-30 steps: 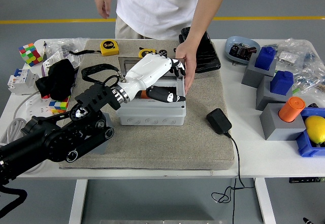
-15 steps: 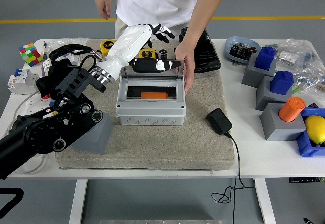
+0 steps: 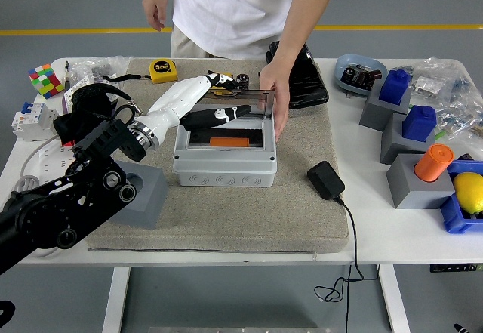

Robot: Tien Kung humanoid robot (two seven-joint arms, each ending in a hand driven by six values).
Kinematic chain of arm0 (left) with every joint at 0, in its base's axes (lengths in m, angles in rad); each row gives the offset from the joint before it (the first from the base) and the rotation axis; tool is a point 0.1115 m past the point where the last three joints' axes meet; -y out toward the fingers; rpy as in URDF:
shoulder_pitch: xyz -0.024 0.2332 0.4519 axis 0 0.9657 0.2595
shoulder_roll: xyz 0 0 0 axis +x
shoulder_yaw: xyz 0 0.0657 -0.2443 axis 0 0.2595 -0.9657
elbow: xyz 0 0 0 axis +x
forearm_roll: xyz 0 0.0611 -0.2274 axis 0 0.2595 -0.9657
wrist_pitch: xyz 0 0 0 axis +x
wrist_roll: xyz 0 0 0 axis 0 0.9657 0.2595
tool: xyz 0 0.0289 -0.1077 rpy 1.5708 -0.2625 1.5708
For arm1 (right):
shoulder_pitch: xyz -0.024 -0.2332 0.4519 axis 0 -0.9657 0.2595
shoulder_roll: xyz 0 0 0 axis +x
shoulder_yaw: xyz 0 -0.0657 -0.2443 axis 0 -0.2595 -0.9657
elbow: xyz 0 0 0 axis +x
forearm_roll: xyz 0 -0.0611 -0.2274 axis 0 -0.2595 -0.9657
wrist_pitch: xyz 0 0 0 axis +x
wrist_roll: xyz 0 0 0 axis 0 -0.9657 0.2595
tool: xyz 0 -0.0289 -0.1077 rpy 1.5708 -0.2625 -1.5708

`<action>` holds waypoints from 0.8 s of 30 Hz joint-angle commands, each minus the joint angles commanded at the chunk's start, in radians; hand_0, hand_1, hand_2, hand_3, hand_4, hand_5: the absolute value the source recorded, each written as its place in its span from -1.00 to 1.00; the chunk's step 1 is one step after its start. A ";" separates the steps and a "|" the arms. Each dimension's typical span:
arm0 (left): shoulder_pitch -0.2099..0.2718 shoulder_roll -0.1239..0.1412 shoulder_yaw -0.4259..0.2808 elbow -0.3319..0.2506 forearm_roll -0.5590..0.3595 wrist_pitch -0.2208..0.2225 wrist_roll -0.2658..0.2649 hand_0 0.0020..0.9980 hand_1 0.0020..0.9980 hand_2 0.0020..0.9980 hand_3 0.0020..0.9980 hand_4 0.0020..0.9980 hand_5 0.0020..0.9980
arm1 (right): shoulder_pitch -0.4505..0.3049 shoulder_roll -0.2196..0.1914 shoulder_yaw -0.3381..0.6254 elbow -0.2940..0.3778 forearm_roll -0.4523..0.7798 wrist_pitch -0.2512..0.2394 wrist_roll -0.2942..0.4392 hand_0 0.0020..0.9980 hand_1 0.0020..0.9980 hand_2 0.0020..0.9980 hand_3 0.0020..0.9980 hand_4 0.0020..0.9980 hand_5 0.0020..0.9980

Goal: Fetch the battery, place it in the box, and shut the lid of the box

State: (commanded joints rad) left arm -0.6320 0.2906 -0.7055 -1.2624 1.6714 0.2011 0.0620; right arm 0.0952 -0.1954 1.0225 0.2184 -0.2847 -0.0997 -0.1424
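Head view only.

Progress first. Fetching looks done, placing too: orange battery [image 3: 227,141] lying inside the grey box [image 3: 224,159], in the recess just behind the front wall, roughly centred across the opening. Left to do, as a judgement: closing. Transparent lid [image 3: 245,104] not yet down; standing raised along the rear edge of the box, tilted somewhat forward over the opening, smoky and hard to trace at its left end.

Left hand [image 3: 202,101] hovering over the rear left part of the box, fingers [image 3: 223,113] stretched out and apart, clamped on nothing; dark fingertips reaching toward the lid's upper edge, contact impossible to confirm. Looks placed to push the lid down toward the front wall.

Person's hand [image 3: 275,99] at the right side of the box, fingers along its right wall and the lid's right end, apparently steadying it.

Right hand absent from the picture.

Orientation. Battery flat, long axis running left to right, parallel to the front wall of the box; ends pointing at the left and right walls. Which end is which terminal: too small to tell. Box itself long axis left to right as well, resting on the grey mat [image 3: 226,212], front wall facing the table's near edge.
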 joint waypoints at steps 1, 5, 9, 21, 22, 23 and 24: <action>0.002 0.003 0.002 -0.003 0.000 -0.001 0.002 0.47 0.56 0.50 0.55 1.00 1.00 | 0.000 -0.001 0.000 0.000 0.000 0.000 0.000 0.27 0.34 0.33 0.09 0.97 -0.23; 0.027 0.026 0.008 -0.034 -0.006 -0.016 0.018 0.44 0.54 0.49 0.55 1.00 1.00 | -0.003 0.000 0.003 0.000 0.000 0.004 0.002 0.28 0.34 0.33 0.10 0.97 -0.23; 0.058 0.047 0.010 -0.077 -0.017 -0.024 0.029 0.44 0.54 0.48 0.53 1.00 1.00 | -0.006 0.002 0.014 -0.001 -0.004 0.007 0.003 0.28 0.34 0.33 0.10 0.97 -0.22; 0.121 0.103 0.024 -0.193 -0.063 -0.031 0.023 0.44 0.54 0.49 0.53 1.00 1.00 | 0.001 -0.003 0.024 0.000 -0.009 0.006 -0.001 0.28 0.34 0.33 0.10 0.97 -0.22; 0.127 0.105 0.016 -0.202 -0.068 -0.030 0.020 0.43 0.53 0.48 0.53 1.00 1.00 | 0.002 -0.002 0.025 0.000 -0.009 0.006 -0.001 0.28 0.34 0.33 0.10 0.97 -0.22; 0.132 0.106 0.009 -0.208 -0.072 -0.031 0.019 0.43 0.53 0.48 0.53 1.00 1.00 | 0.002 -0.002 0.025 0.000 -0.009 0.006 0.000 0.28 0.34 0.33 0.10 0.97 -0.22; 0.136 0.107 0.004 -0.211 -0.075 -0.032 0.020 0.43 0.53 0.48 0.53 1.00 1.00 | 0.003 -0.002 0.024 0.000 -0.008 0.007 0.000 0.28 0.34 0.33 0.10 0.97 -0.22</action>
State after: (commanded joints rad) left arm -0.4957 0.3973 -0.7013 -1.4735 1.5960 0.1694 0.0818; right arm 0.0978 -0.1969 1.0467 0.2185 -0.2931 -0.0929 -0.1421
